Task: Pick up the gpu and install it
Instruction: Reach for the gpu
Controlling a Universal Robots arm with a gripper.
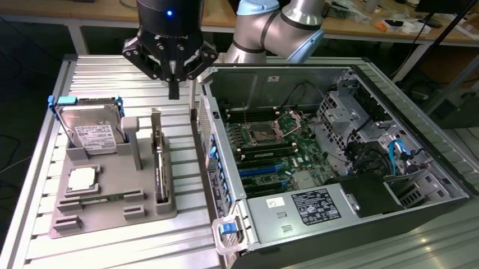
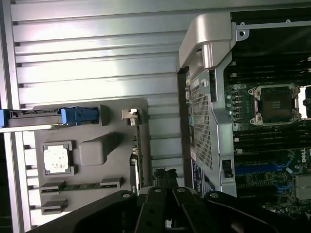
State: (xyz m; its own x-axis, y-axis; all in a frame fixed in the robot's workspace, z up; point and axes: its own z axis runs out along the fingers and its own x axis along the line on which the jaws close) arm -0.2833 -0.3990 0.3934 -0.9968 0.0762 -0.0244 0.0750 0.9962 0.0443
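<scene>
The jaws look pressed together into a single dark tip with nothing between them, so the gripper (image 1: pixel 174 92) is closed and empty. It hangs above the slatted metal table (image 1: pixel 112 78), over the gap between the gray holder tray (image 1: pixel 112 210) and the near wall of the open computer case (image 1: pixel 299 84). Below it, the gpu (image 1: pixel 159 168) stands on edge in a narrow slot of the tray, a thin dark card with its silver bracket at its far end; in the wrist view the card (image 2: pixel 137 155) runs as a slim line toward the fingertips (image 2: pixel 165 177), which are apart from it. On the exterior view's left of the card, the hard drive (image 1: pixel 90 131) with blue tabs stands upright in its cradle, and the square CPU chip (image 1: pixel 81 178) lies flat in a pocket. Inside the case, the motherboard (image 1: pixel 277 145) shows blue expansion slots (image 1: pixel 262 167) with no card seated in them. By my reading the task has barely begun: the card is neither grasped nor lifted, and both the pick and the install are left to do.
</scene>
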